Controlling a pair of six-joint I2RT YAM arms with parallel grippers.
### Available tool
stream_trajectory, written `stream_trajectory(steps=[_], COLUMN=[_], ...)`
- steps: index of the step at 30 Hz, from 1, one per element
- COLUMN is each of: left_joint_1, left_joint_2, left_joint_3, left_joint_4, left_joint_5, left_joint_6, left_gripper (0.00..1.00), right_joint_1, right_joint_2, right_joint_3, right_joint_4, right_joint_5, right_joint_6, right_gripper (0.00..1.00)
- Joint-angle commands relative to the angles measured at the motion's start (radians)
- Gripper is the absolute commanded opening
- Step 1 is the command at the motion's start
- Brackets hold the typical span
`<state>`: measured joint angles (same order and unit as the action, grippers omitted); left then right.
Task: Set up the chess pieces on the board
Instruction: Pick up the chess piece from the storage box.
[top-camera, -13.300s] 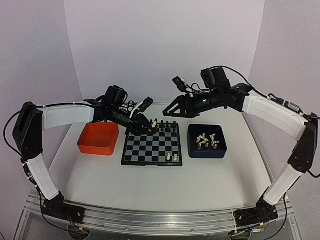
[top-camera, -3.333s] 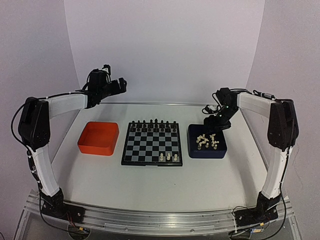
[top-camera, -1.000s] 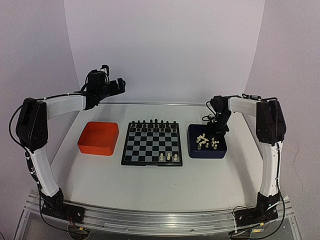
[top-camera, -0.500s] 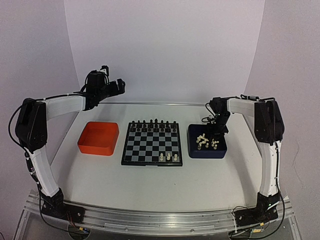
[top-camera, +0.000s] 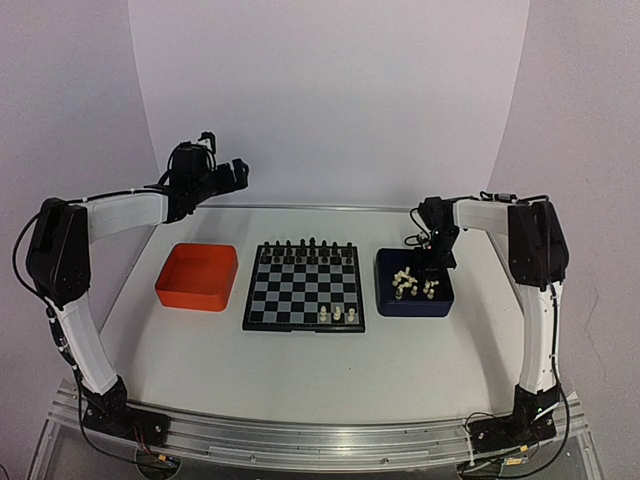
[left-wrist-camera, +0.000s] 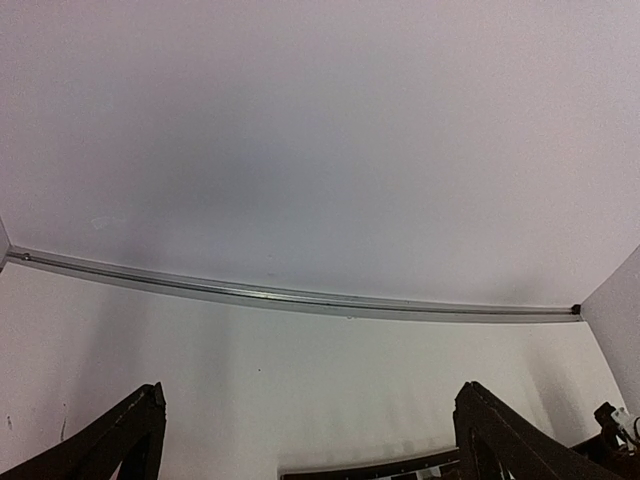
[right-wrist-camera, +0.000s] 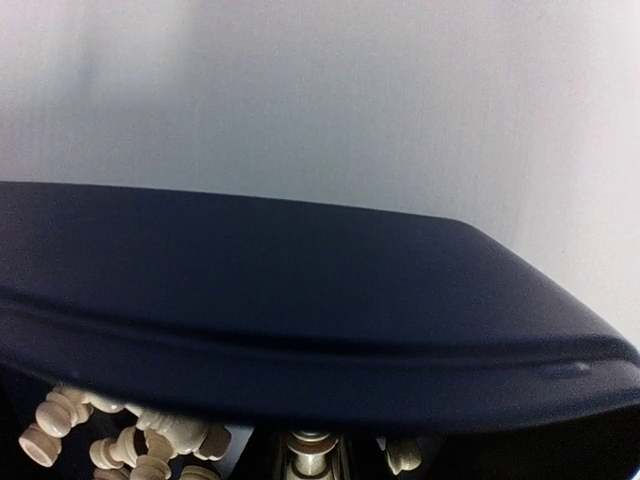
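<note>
The chess pieces (top-camera: 405, 285) yet unplaced lie heaped and touching in the dark blue tray (top-camera: 415, 308) beside the board (top-camera: 300, 295), so my right pincer (top-camera: 431, 272), jaws narrow about one (whether it grips I cannot tell), risks dragging up a neighbour or dropping its piece.

We see a white table (top-camera: 300, 370) with three things lying directly on it, set in a row across its middle. The orange tray (top-camera: 190, 297) sits at the left, the board (top-camera: 300, 296) lies flat in the centre, and the dark blue tray (top-camera: 415, 306) sits at the right, with a narrow strip of bare table between each neighbour. A metal rail (top-camera: 300, 440) runs along the near edge.
</note>
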<state>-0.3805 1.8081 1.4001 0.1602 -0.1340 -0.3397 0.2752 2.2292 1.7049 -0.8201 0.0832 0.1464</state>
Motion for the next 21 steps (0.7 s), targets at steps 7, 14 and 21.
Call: stream_trajectory(steps=[7, 14, 21], left_joint_1=[0.0, 0.0, 0.0], left_joint_2=[-0.082, -0.106, -0.114], left_joint_3=[-0.039, -0.077, -0.084], left_joint_4=[0.057, 0.077, 0.08], left_joint_5=[-0.001, 0.009, 0.044], left_joint_6=[-0.001, -0.01, -0.013], left_gripper=[1.0, 1.0, 1.0], right_joint_1=[-0.003, -0.004, -0.004], right_joint_2=[-0.043, -0.094, -0.146], right_joint_3=[-0.052, -0.094, -0.14], right_joint_4=[0.067, 0.121, 0.173], right_joint_5=[0.017, -0.01, -0.045], right_joint_6=[0.03, 0.03, 0.045], right_gripper=[0.06, 0.02, 0.0])
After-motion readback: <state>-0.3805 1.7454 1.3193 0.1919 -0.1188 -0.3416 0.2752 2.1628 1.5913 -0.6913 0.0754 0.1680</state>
